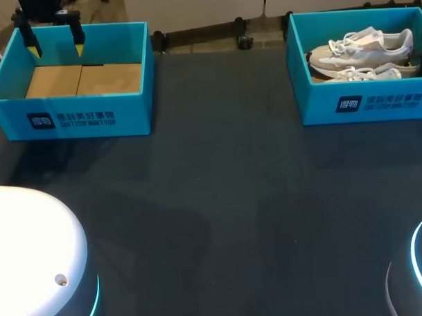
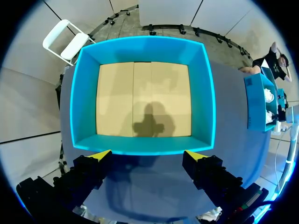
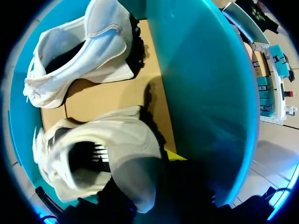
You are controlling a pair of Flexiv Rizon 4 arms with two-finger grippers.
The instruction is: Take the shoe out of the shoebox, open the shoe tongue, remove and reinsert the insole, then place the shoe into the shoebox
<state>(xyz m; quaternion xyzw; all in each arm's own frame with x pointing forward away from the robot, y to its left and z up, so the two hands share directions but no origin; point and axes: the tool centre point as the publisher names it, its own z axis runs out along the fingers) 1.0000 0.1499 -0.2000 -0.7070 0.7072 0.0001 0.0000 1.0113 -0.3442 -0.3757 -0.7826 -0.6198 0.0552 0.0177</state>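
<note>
Head view: dark matte worktop. At the far-left corner sits the left shoebox, open-topped teal cardboard with a bare brown card floor. The left gripper hangs over that box's near wall, its 2 yellow tips pointing down, spread wide, released, gripping nothing. At the far-right corner is the right shoebox, the same teal cardboard, well apart from the first. 2 pale grey-white lace-up sneakers lie inside it, side by side, laces loose. A white rounded arm base with a cyan light ring shows at the near-left corner. Part of a second arm base shows at the near-right.

Left wrist view: the left gripper is above the left shoebox, tips apart over 1 teal wall, with the brown floor ahead of it carrying the gripper's shadow. The right shoebox shows far off to one side, with a bit of white sneaker inside.

Right wrist view: the right gripper is down inside the right shoebox, hard up against the heel of the closer sneaker, whose dark opening faces the camera. The heel hides much of the gripper, so I cannot tell whether it is released or grasping. The other sneaker lies farther ahead on the brown card floor. Both sneakers are inside the box, between its teal walls.
</note>
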